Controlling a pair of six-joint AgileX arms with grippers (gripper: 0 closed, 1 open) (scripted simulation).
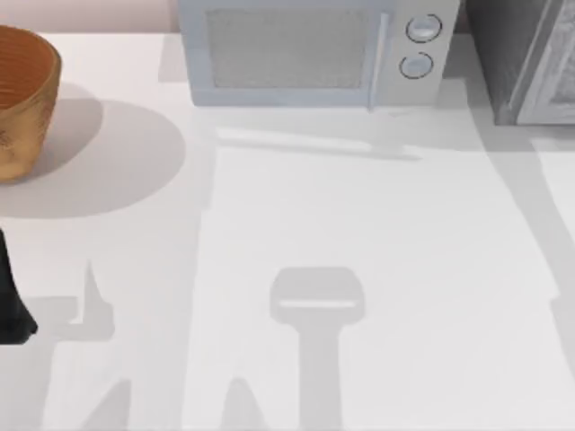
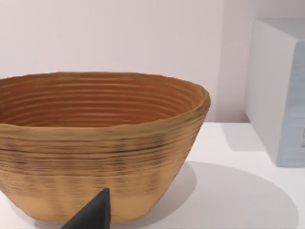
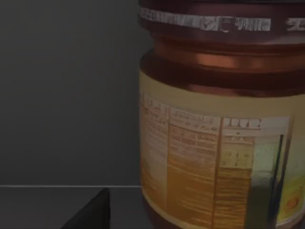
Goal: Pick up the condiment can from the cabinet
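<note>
From above, a white worktop (image 1: 359,269) carries a pale microwave (image 1: 310,49) along its back edge, a ribbed wooden bowl (image 1: 22,99) at the back left, and a grey cabinet (image 1: 526,54) at the back right corner. A dark piece of the left arm (image 1: 11,305) sits at the worktop's left edge. In the left wrist view, the wooden bowl (image 2: 102,143) stands upright close in front, the microwave's side (image 2: 279,90) beyond it, and one dark fingertip (image 2: 93,214) just before the bowl; whether the left fingers are released or clenched cannot be told. In the right wrist view, the condiment can (image 3: 221,143) stands upright inside the dim grey cabinet (image 3: 66,95), copper-red band above a pale orange label, one dark fingertip (image 3: 93,214) just beside it; the right fingers' state cannot be told.
</note>
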